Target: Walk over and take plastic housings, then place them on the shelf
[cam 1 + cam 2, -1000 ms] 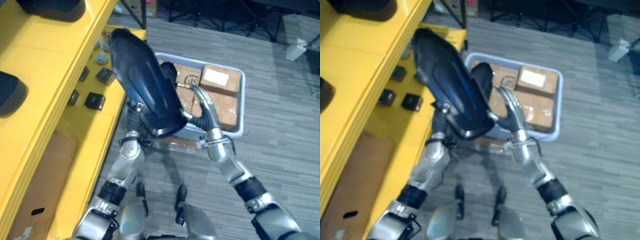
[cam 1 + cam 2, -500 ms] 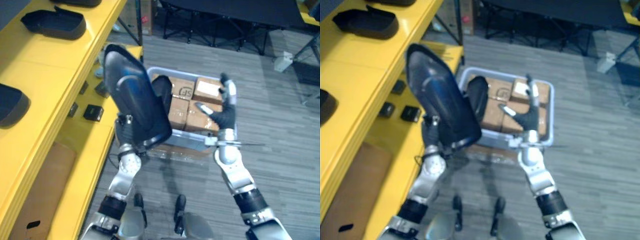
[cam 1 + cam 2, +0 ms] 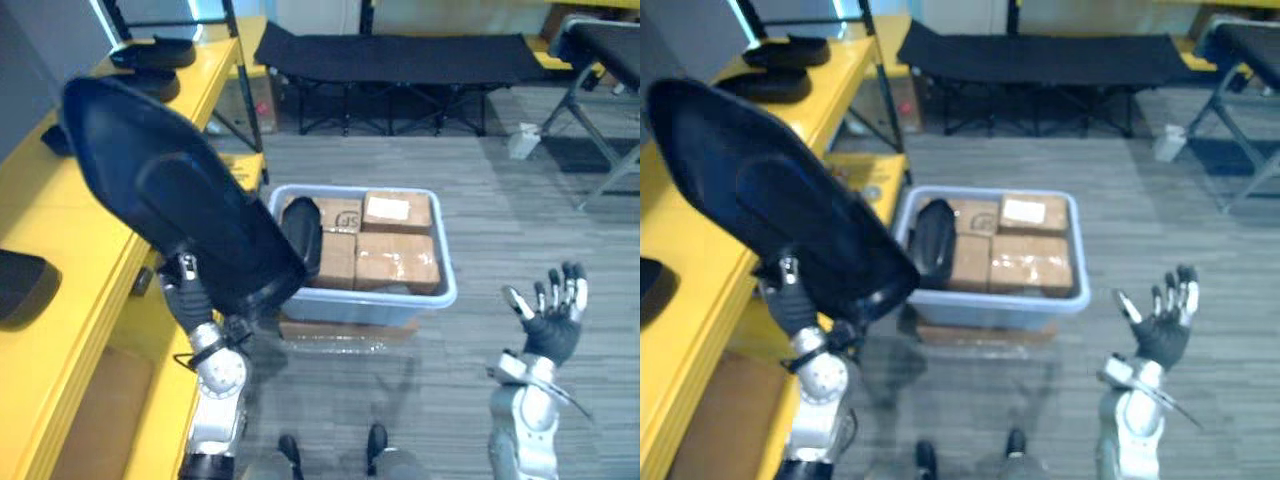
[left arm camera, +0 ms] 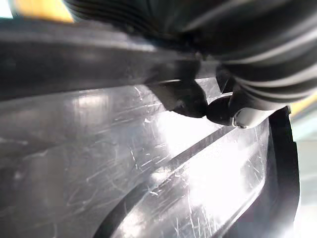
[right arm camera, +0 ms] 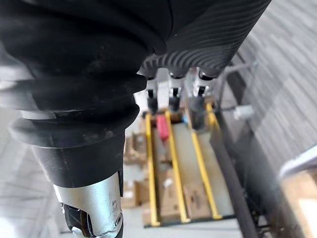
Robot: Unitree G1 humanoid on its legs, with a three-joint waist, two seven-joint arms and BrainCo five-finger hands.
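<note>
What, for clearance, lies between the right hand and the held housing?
Left eye view: grey bin of cardboard boxes, between housing and right hand.

Left arm: forearm stands near-vertical at near left, with the left hand [image 3: 186, 292] raised above the wrist and clamped on the lower edge of the plastic housing [image 3: 170, 195]. In the left wrist view a dark fingertip [image 4: 221, 111] presses on the housing's glossy inner face. Right arm: forearm upright at near right, right hand [image 3: 550, 320] up and empty, fingers straight and spread, thumb out to the left.
</note>
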